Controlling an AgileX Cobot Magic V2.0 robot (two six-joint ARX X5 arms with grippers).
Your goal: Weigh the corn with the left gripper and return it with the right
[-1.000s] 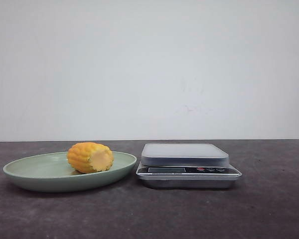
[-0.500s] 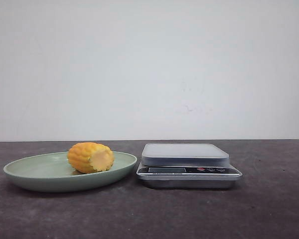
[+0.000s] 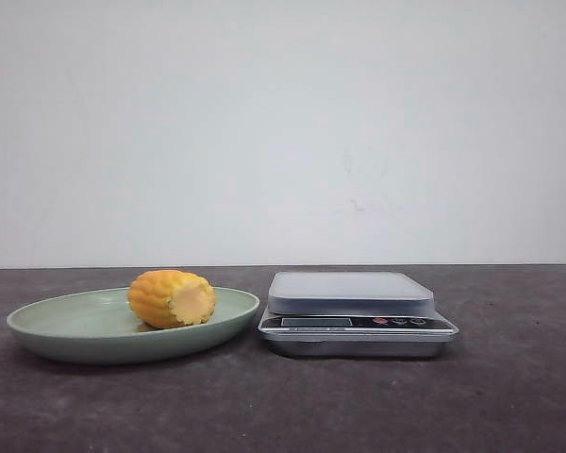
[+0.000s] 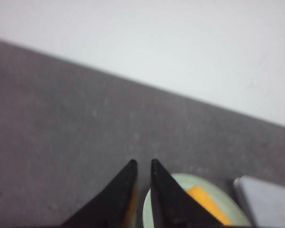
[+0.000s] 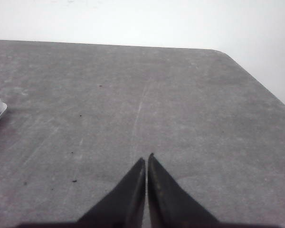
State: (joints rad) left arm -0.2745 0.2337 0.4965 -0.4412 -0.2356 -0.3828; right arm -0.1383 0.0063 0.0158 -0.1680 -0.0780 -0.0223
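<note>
Clearly you are at the end: the corn lies on the green plate beside the scale, both the left gripper and right gripper are pinched closed on nothing, so keep the arms back.

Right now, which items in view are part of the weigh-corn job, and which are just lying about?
In the job:
- corn, lying in the green plate
- scale, pan bare
- left gripper, fingers nearly together, drawn back from the plate
- right gripper, shut, over bare table

Lying about:
- nothing; only the dark table and white wall
</note>
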